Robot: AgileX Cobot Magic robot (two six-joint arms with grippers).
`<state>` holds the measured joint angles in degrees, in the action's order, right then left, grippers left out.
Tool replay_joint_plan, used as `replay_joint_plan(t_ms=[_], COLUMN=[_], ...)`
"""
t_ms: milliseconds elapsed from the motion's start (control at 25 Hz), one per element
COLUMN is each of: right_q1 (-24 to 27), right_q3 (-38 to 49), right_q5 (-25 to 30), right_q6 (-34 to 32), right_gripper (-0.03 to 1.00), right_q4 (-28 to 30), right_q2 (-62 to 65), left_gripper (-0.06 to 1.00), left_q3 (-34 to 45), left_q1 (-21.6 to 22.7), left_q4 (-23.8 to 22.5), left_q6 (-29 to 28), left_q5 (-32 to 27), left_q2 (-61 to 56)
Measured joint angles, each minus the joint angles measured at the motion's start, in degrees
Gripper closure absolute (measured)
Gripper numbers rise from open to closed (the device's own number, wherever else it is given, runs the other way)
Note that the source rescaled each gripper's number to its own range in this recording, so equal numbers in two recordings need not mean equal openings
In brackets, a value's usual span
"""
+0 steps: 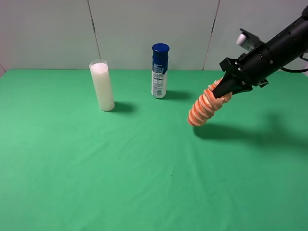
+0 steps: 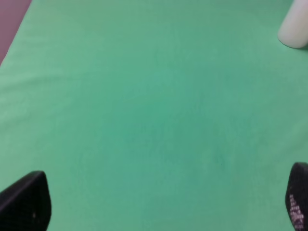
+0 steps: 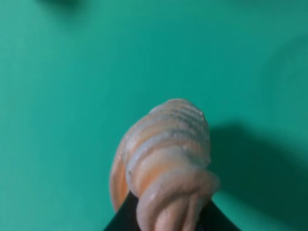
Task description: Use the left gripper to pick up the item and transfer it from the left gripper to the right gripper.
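The item, an orange and cream striped ribbed roll (image 1: 204,107), hangs tilted in the air above the green table, at the right of the exterior high view. My right gripper (image 1: 225,91) is shut on its upper end, its black fingers tapering down onto it. In the right wrist view the roll (image 3: 166,159) fills the middle, with black fingertips (image 3: 126,216) on either side of it. My left gripper (image 2: 159,204) does not show in the exterior high view. In the left wrist view its two dark fingertips (image 2: 24,202) stand far apart over bare green cloth, open and empty.
A tall white cylinder (image 1: 102,86) stands at the back left of the green table (image 1: 96,168), and its base shows in the left wrist view (image 2: 294,26). A blue-capped bottle (image 1: 160,71) stands at the back middle. A grey panelled wall rises behind the table.
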<state>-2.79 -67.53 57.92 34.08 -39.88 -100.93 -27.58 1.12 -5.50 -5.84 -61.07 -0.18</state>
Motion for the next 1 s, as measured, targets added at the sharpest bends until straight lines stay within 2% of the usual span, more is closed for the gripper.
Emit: replay_joint_plan(t_ms=[240, 600, 880, 920, 1000], right_q1=[0.0, 0.14, 0.14, 0.14, 0.14], right_q3=[-0.91, -1.04, -1.04, -1.04, -1.04], right_q5=[-0.05, -5.77, -6.74, -6.79, -7.06], right_q6=[0.0, -0.26, -3.07, -3.37, -4.16], right_gripper=[0.97, 0.97, 0.97, 0.95, 0.74], right_q4=[1.77, 8.61, 12.48, 12.56, 12.93], right_q2=[-5.64, -7.69, -7.96, -7.96, -7.96], left_gripper=[-0.03, -0.03, -0.03, -0.03, -0.03], left_q3=[0.0, 0.0, 0.0, 0.0, 0.0], left_q1=[0.0, 0.0, 0.0, 0.0, 0.0], left_q4=[0.0, 0.0, 0.0, 0.0, -0.01], left_q6=[0.0, 0.0, 0.0, 0.0, 0.0], left_q5=[0.0, 0.0, 0.0, 0.0, 0.0], left_q2=[0.0, 0.0, 0.0, 0.0, 0.0])
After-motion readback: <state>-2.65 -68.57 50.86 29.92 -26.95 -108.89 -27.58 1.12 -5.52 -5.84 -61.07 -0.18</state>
